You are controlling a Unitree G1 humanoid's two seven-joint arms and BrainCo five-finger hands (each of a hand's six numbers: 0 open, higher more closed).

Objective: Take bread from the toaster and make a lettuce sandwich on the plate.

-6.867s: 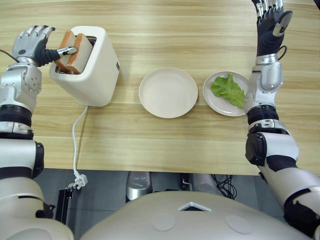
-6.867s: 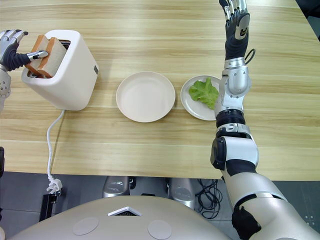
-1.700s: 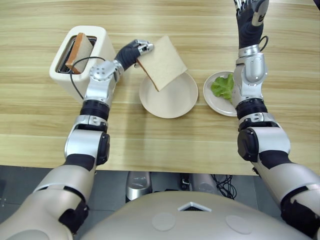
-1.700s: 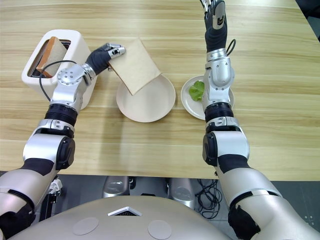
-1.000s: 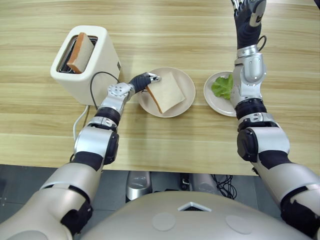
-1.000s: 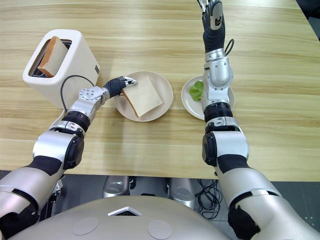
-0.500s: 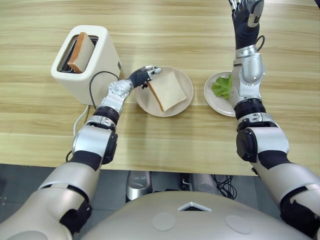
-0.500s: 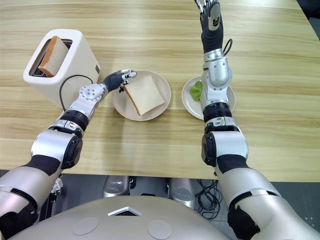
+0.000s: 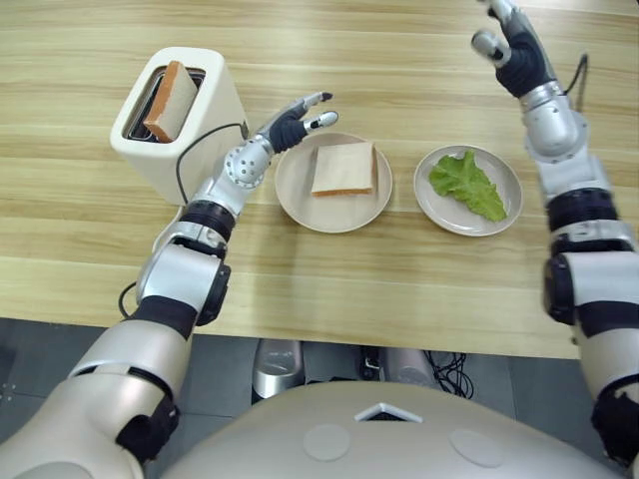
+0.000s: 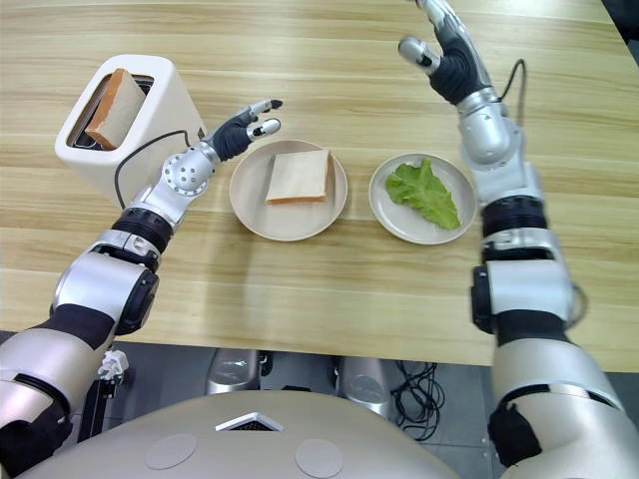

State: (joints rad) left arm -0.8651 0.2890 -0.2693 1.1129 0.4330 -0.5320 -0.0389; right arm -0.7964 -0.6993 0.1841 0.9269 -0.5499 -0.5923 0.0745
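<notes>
Looking nearest first, I see one bread slice lying flat on the plate, edges square to the bench; beside it the lettuce runs diagonally, far-left to near-right, across the small plate. Beyond, my left robot hand hovers empty, spread open, by the plate's far-left rim. A second slice stands on edge in the toaster. Farthest, my right robot hand hangs empty and open

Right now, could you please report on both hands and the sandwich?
Left hand open, empty, beside plate. Right hand open, beyond lettuce. One bread slice flat on plate, second slice in toaster. Nothing between right hand and lettuce.
</notes>
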